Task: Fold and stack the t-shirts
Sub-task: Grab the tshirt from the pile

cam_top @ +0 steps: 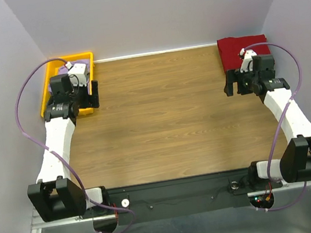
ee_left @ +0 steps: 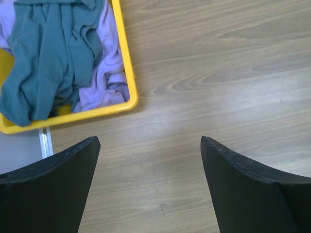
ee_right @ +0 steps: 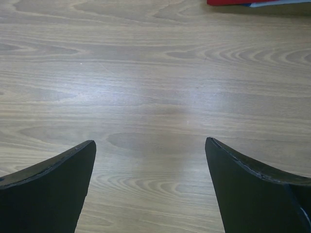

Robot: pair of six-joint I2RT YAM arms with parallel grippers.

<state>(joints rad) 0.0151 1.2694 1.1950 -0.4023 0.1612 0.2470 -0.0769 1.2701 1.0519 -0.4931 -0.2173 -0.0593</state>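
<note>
A folded dark red t-shirt (cam_top: 241, 50) lies at the table's far right corner; its edge shows in the right wrist view (ee_right: 233, 2). A crumpled slate blue-grey t-shirt (ee_left: 48, 53) and a pale lavender t-shirt (ee_left: 104, 73) lie in the yellow tray (ee_left: 124, 63) at the far left (cam_top: 46, 89). My left gripper (ee_left: 150, 145) is open and empty over bare wood just right of the tray (cam_top: 95, 94). My right gripper (ee_right: 150, 145) is open and empty over the wood, near side of the red shirt (cam_top: 231, 83).
Grey walls close in the table on the left, right and far sides. Purple cables loop off both arms. The wooden table top (cam_top: 167, 115) lies between the arms.
</note>
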